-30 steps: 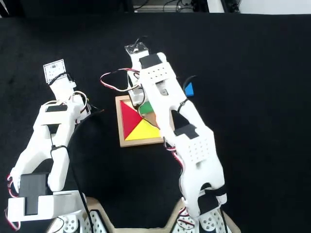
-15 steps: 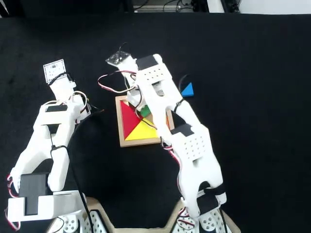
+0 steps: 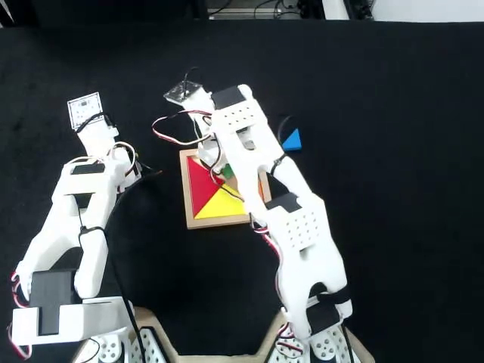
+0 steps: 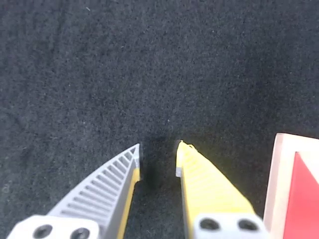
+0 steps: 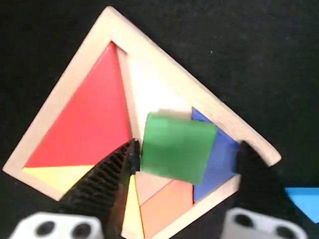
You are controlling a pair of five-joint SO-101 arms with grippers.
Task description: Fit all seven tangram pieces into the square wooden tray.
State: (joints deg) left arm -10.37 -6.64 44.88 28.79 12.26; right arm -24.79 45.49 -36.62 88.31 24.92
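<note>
The square wooden tray (image 3: 219, 222) lies on the black cloth between the two arms. It holds a red triangle (image 5: 84, 124), a yellow triangle (image 3: 219, 203), an orange piece (image 5: 167, 206) and a blue piece (image 5: 222, 159); a patch of bare wood (image 5: 149, 92) shows beside the red one. My right gripper (image 5: 184, 152) is opening around a green square (image 5: 177, 147), just above the tray and overlapping the blue piece. A blue triangle (image 3: 292, 139) lies loose on the cloth beyond the tray. My left gripper (image 4: 158, 148) rests over bare cloth beside the tray's rim (image 4: 279, 184), its fingers a narrow gap apart and holding nothing.
The right arm (image 3: 295, 219) stretches over the tray's right side and hides part of it. Loose wires (image 3: 170, 128) loop above the tray's far corner. Black cloth covers the whole table, with free room to the right and at the far side.
The right arm has turned its gripper in place over the tray and opened it around the green square. That uncovered more of the blue triangle. The left arm has not moved.
</note>
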